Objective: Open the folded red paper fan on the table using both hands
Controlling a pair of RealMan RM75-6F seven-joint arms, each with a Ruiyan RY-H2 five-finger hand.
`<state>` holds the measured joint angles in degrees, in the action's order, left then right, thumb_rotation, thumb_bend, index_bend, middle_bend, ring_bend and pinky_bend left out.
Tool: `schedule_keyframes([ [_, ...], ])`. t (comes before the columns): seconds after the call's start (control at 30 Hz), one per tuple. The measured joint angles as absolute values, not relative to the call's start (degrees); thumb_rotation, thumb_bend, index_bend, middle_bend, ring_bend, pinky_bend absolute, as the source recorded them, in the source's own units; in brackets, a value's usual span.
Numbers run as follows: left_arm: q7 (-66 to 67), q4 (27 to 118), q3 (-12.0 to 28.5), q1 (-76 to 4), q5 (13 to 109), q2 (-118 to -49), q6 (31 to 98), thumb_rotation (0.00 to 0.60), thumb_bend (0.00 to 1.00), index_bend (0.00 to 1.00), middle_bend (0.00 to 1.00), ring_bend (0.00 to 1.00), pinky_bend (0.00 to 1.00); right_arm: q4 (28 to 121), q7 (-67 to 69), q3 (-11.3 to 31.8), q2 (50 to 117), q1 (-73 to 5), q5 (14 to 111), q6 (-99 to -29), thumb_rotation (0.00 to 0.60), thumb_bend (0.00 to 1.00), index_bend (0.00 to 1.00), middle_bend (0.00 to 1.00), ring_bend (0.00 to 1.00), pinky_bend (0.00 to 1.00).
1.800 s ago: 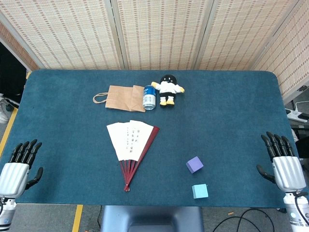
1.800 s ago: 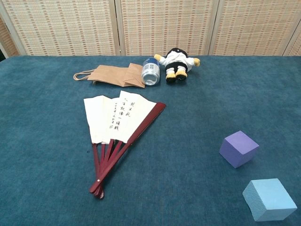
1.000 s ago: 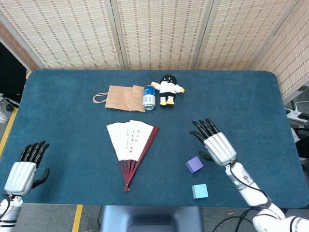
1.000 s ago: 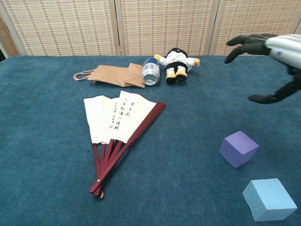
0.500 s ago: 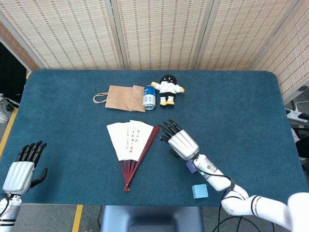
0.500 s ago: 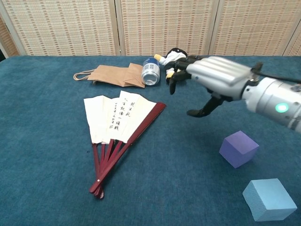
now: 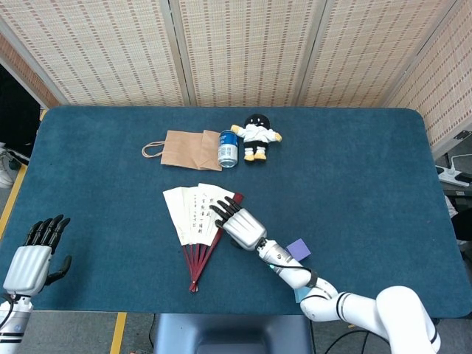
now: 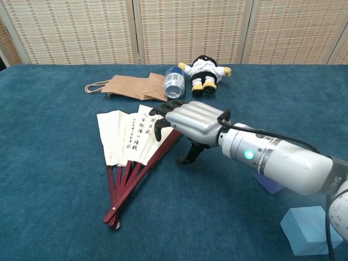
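Two hands: right hand (image 7: pixel 240 225) spread, palm down, over the fan's right edge, holding nothing; left hand (image 7: pixel 31 258) unclenched, idle at the table's near-left corner.
Fan (image 8: pixel 133 144): partly spread, white paper leaves, dark red slats, mid-table.
Table (image 7: pixel 354 162): teal felt.
Cubes: purple cube (image 7: pixel 299 249), cyan cube (image 8: pixel 311 230), matte.
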<state>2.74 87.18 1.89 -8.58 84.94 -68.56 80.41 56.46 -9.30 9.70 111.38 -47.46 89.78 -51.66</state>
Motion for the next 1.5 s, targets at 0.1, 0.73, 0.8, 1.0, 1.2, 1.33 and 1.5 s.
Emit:
schedule_keyframes([
  [0.1, 2.68, 87.18, 1.86, -8.63, 84.84, -68.52, 80.24, 0.6, 0.44, 0.0, 0.0, 0.0, 0.07, 54.32, -8.89, 9.76, 113.53, -48.15, 89.05, -51.49, 0.6, 0.18, 0.39, 0.05, 0.0, 0.0],
  [0.73, 2.75, 87.32, 2.03, -8.49, 84.25, -68.08, 80.47, 0.6, 0.44, 0.0, 0.0, 0.0, 0.07, 41.41, -5.88, 11.36, 124.98, -51.85, 86.29, -54.11, 0.6, 0.41, 0.57, 0.14, 0.0, 0.0],
  [0.8, 2.82, 87.34, 2.03, -8.43, 84.26, -68.05, 80.58, 0.6, 0.44, 0.0, 0.0, 0.0, 0.07, 41.06, -5.87, 11.37, 125.2, -51.93, 86.4, -55.06, 0.6, 0.49, 0.6, 0.15, 0.0, 0.0],
  [1.0, 3.0, 87.57, 2.01, -8.28, 84.41, -67.98, 81.0, 0.6, 0.44, 0.0, 0.0, 0.0, 0.07, 42.34, -5.12, 11.64, 123.98, -51.74, 86.88, -58.54, 0.6, 0.55, 0.61, 0.15, 0.0, 0.0],
  [1.2, 2.08, 86.87, 2.18, -8.24, 85.22, -68.56, 81.97, 0.6, 0.44, 0.01, 0.0, 0.0, 0.07, 49.36, -5.02, 12.22, 119.32, -50.9, 87.39, -61.76, 0.6, 0.55, 0.61, 0.15, 0.0, 0.0],
  [1.33, -0.39, 84.98, 2.44, -8.55, 86.32, -69.75, 82.65, 0.6, 0.45, 0.17, 0.0, 0.0, 0.07, 56.78, -5.89, 13.31, 115.07, -50.37, 86.98, -62.75, 0.6, 0.55, 0.61, 0.15, 0.0, 0.0],
  [1.5, -8.09, 82.59, 2.69, -9.33, 87.08, -71.47, 82.33, 0.6, 0.44, 0.28, 0.0, 0.0, 0.07, 68.86, -8.48, 15.97, 108.62, -50.01, 84.41, -62.05, 0.6, 0.55, 0.62, 0.15, 0.0, 0.0],
])
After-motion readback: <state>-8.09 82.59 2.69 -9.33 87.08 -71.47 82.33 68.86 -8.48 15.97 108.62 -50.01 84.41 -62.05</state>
